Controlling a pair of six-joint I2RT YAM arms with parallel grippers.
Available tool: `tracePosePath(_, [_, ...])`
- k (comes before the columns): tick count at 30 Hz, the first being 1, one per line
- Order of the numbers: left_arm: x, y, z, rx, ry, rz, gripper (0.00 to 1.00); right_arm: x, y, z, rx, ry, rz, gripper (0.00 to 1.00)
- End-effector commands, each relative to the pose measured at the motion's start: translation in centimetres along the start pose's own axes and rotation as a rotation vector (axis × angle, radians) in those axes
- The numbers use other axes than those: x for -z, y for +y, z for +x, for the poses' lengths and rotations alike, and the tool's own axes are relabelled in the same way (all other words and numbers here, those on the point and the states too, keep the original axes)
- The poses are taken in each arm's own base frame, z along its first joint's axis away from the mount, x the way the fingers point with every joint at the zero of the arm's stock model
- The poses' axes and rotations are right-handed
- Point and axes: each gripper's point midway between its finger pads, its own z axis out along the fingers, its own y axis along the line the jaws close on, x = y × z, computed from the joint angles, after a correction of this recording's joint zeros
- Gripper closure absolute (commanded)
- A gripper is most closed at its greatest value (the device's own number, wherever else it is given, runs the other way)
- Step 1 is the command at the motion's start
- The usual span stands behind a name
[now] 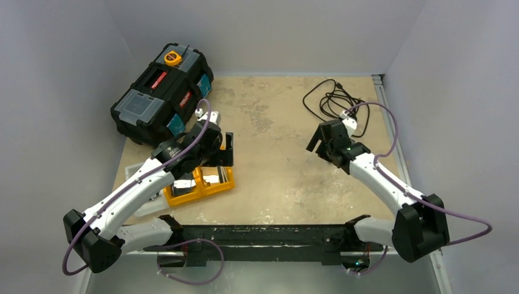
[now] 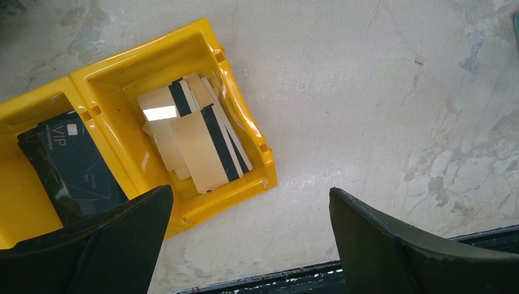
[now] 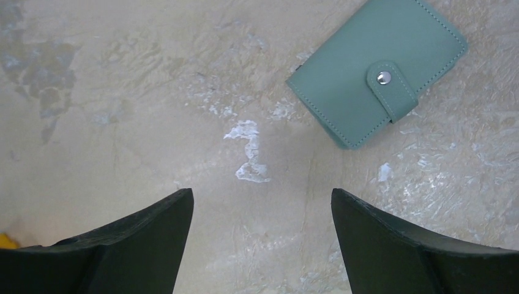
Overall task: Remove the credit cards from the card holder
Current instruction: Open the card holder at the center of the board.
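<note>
My left claw, apart, empty: credit cards in yellow tray near left edge of table; my right claw, apart, empty: snapped-shut card holder, hidden from the top camera.

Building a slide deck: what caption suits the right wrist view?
Right gripper, jaws open, hovers above the table; the card holder lies snapped shut ahead.

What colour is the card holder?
The card holder is grey-green, with a silver snap; the right wrist view shows it best.

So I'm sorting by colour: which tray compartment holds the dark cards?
The compartment cut off by the left wrist view's edge, holding the black VIP card; the other compartment holds pale, black-striped cards.
</note>
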Motion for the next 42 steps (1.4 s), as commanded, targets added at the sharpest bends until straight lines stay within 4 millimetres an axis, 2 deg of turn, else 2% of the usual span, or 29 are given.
tracePosePath(1, [0.7, -0.1, -1.1, 0.062, -0.024, 0.023, 0.0, -1.9, -0.2, -1.6, -0.001, -0.019, 0.042, 0.19])
tracePosePath(6, [0.8, -0.1, -0.9, 0.069, -0.003, 0.045, 0.0, -4.1, -1.1, -3.1, 0.01, -0.03, 0.133, 0.32])
tracePosePath(11, [1.3, 0.0, -0.8, 0.075, -0.008, 0.061, 0.0, -4.9, -4.7, -5.7, -0.015, -0.093, 0.265, 0.43])
tracePosePath(15, [1.2, 0.1, -0.6, 0.076, -0.001, 0.067, 0.0, -6.0, -6.5, -6.4, -0.012, -0.085, 0.324, 0.49])
tracePosePath(21, [1.0, 0.1, -0.4, 0.08, 0.007, 0.07, 0.0, -8.8, -7.2, -4.4, 0.01, 0.006, 0.335, 0.53])
tracePosePath(25, [0.9, 0.2, -0.5, 0.079, 0.008, 0.07, 0.0, -9.7, -8.2, -3.5, 0.005, 0.035, 0.354, 0.57])
tracePosePath(27, [0.9, 0.3, -0.5, 0.079, 0.009, 0.068, 0.0, -9.9, -8.7, -3.1, 0.005, 0.043, 0.368, 0.61])
tracePosePath(31, [0.9, 0.4, -0.5, 0.086, 0.012, 0.066, 0.0, -9.9, -9.0, -2.1, 0.002, 0.064, 0.364, 0.75])
tracePosePath(37, [0.5, 0.1, -0.2, 0.095, 0.031, 0.073, 0.0, -9.2, -9.6, -1.2, 0.008, 0.073, 0.361, 1.0])
tracePosePath(40, [0.3, -0.1, 0.0, 0.102, 0.041, 0.077, 0.0, -8.6, -8.5, -0.3, 0.019, 0.095, 0.286, 1.0])
tracePosePath(42, [0.1, -0.2, 0.2, 0.109, 0.05, 0.083, 0.0, -7.9, -7.0, 0.3, 0.045, 0.101, 0.227, 1.0])
